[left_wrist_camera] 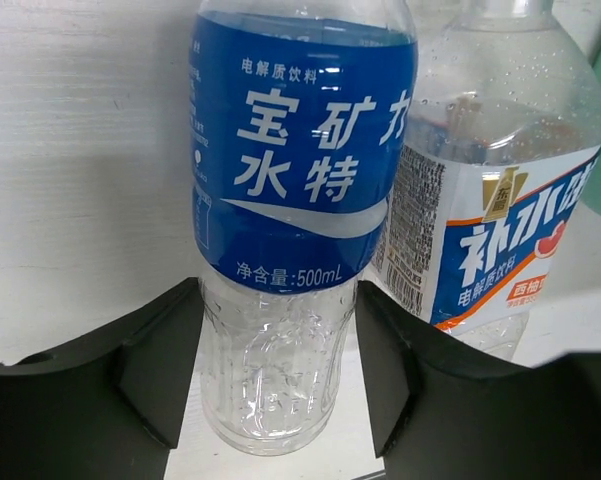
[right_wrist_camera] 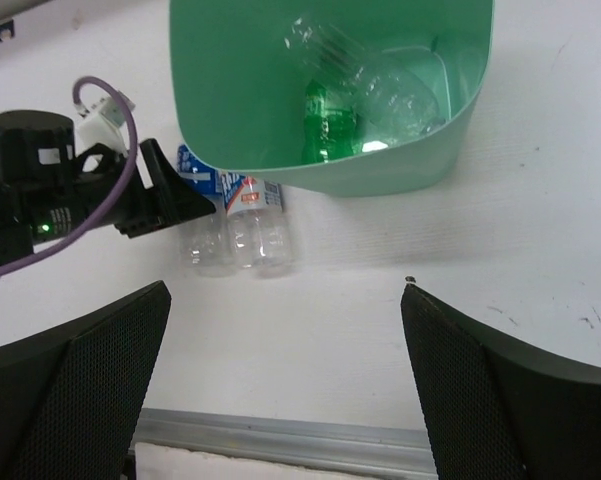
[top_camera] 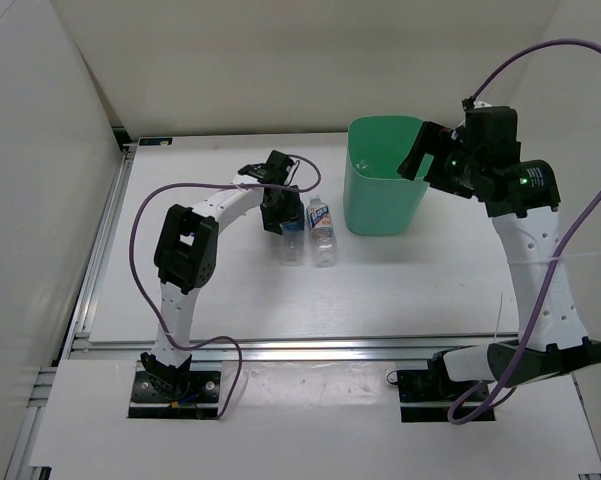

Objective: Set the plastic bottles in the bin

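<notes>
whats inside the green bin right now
The right wrist view shows a green bottle and a plain clear bottle lying inside the bin. Its wall covers one edge of the floor, so anything there is hidden.

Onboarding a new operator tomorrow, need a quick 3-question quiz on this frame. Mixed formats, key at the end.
1. Multiple choice: which bottle lies between the fingers of the left gripper? A) green B) blue-label C) plain clear
2. True or false: the right gripper holds a bottle.
3. How many bottles are in the bin?

Key
1. B: the blue-label bottle, lying beside the white-label bottle.
2. False: its fingers are spread with nothing between them.
3. Two: the green bottle and a clear bottle.
</notes>
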{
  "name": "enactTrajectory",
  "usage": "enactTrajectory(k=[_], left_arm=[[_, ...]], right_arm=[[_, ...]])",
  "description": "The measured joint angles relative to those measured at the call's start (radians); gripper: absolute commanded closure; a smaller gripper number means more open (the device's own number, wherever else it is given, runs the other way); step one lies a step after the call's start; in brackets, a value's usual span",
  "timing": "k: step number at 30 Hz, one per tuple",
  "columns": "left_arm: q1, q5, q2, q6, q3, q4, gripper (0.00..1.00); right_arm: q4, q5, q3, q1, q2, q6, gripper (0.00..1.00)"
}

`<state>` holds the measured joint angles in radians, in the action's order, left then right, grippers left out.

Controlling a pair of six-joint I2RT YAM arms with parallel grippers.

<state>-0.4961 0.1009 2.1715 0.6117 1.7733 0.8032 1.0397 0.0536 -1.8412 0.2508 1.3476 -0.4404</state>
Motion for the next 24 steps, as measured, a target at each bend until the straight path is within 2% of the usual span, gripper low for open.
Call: enactTrajectory(k=[3,6,13,18,24], left_arm=[[0.006,-0.008,0.0,0.006,0.008,0.005,0.4],[0.016,-0.024,0.0,0.019,0.059,0.021,0.4],[0.033,-0.066,-0.004,0.07,0.394,0.015,0.41],[0.028,-0.049,-0.02,0.105,0.577,-0.084,0.45],[0.009,0.06,-0.007,0.155,0.766,-0.252,0.48]], right_arm=[[0.006,-0.002,0.02,0.0,-0.001,0.001,0.0],[0.006,-0.006,0.027,0.0,-0.001,0.002,0.0],[0.005,-0.013,0.035,0.0,-0.005,0.003,0.0],[0.005,-0.008,0.035,0.0,-0.005,0.003,0.0],[0.005,-0.001,0.04,0.0,-0.019,0.003,0.0]])
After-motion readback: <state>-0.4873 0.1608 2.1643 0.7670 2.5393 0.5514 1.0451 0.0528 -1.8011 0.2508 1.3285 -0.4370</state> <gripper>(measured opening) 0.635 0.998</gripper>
